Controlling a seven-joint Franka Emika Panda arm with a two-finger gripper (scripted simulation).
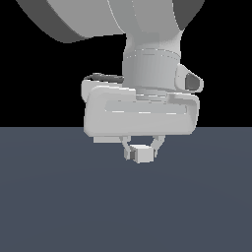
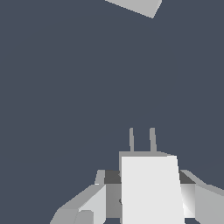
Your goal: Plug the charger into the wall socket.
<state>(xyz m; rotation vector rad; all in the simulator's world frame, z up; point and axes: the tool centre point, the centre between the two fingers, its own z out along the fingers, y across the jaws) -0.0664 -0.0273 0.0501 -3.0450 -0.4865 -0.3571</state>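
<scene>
My gripper (image 1: 141,150) hangs above the dark floor, shut on the charger (image 1: 143,154), a small off-white block held between the two fingers. In the wrist view the charger (image 2: 151,188) fills the space between the fingers (image 2: 89,205), and its two thin prongs (image 2: 142,140) stick out from its far end. A light-grey slab (image 2: 138,6), cut off by the frame edge and well beyond the prongs, looks like part of the wall socket. Its holes do not show. The socket's lower edge is visible below the left part of the hand in the exterior view.
The dark grey-blue floor (image 1: 59,197) stretches under the gripper. The arm's large white wrist body (image 1: 142,108) fills the upper middle of the exterior view against a black background.
</scene>
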